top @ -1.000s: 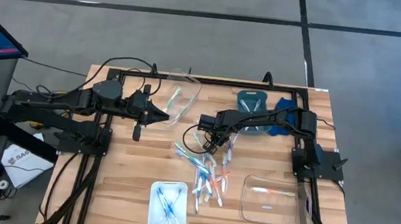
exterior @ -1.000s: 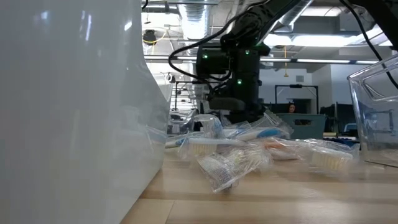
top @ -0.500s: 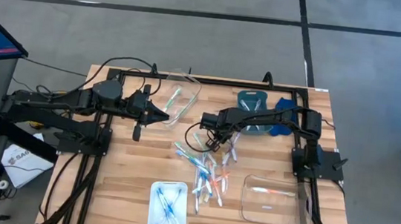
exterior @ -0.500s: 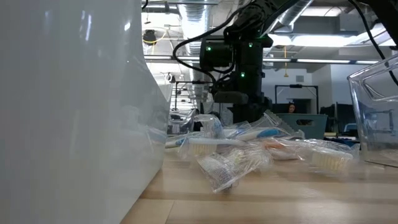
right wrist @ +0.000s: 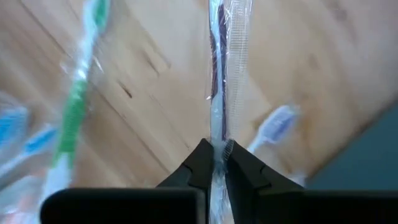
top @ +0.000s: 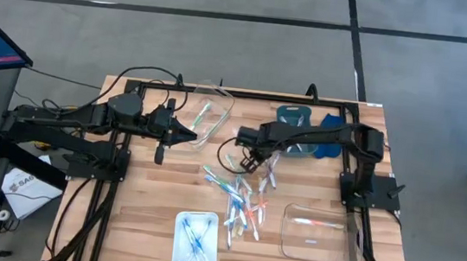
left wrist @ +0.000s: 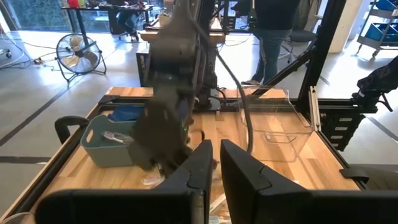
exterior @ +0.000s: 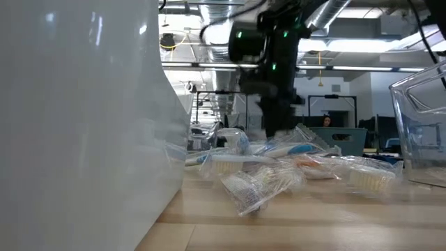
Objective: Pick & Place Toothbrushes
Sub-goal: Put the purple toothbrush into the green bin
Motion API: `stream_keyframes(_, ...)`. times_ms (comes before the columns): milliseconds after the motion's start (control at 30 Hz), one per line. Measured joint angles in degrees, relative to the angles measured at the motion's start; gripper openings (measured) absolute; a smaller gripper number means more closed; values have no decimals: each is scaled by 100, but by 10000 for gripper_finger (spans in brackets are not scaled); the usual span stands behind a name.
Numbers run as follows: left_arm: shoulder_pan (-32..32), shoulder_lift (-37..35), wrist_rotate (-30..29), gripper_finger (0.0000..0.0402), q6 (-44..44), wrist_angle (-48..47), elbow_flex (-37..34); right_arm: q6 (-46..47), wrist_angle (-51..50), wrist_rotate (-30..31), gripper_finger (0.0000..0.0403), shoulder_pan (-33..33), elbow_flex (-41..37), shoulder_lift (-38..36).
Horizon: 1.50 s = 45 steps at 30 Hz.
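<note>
Now mid-pick above the loose heap of wrapped toothbrushes [top: 239,202] at the wooden table's [top: 137,216] middle: right gripper [right wrist: 215,151] pinching one dark-handled wrapped toothbrush [right wrist: 219,74], next to be carried to a bin; left gripper [left wrist: 213,163] pressed together, idle beside

The right claw [exterior: 279,129] is motion-blurred in the low view; a white bin [exterior: 83,118] blocks that view's left half.

Glossy crinkled clear plastic wraps the toothbrushes [top: 241,203] on the matt, grained wooden table [top: 144,199].
</note>
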Motion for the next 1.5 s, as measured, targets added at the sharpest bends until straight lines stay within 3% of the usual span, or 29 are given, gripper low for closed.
stream_keyframes(133, 0, 0, 0, 25, 0, -3, 0, 5, -57, 179, 9, -73, 2, -598)
stream_keyframes(500, 0, 0, 0, 25, 0, -4, 0, 348, -838, 806, 13, -310, 6, -2017)
stream_keyframes(1033, 20, 50, -134, 25, 77, 29, -7, -792, -1614, 1396, 14, -478, -60, -2366)
stream_keyframes(1233, 330, 40, -778, 25, 559, 650, -4, -1114, -1381, 1381, 14, -974, -862, -2919)
stream_keyframes(1500, 884, 522, -832, 25, 809, 855, -11, -1384, -485, 937, 12, -1671, -2214, -4218)
